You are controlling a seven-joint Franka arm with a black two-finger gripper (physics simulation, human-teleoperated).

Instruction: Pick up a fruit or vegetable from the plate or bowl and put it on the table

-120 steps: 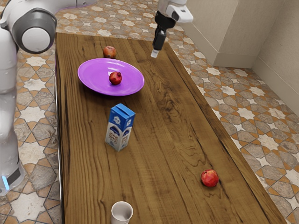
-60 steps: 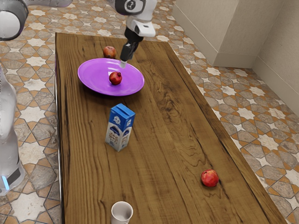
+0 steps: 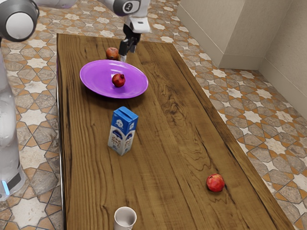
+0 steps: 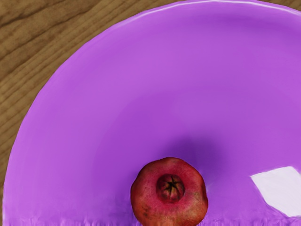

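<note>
Pomegranate (image 3: 118, 80) on purple plate (image 3: 93, 81), near middle, crown up. Likely firm, fairly weighty, smooth-skinned, apt to roll; take hold across widest girth, below crown, without crushing. Arm (image 3: 19, 26) reaches in from 10 o'clock in exterior view, gripper (image 3: 124, 57) pointing down, about 12 o'clock of pomegranate there. Holding nothing; how far open, cannot tell. Table (image 3: 168, 129) at plate's 4 o'clock looks roomy for release.

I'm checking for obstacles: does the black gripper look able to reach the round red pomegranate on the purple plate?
Probably yes: nothing appears to stand between the gripper and the pomegranate, and the blue-and-white carton stands clear of the plate.
</note>
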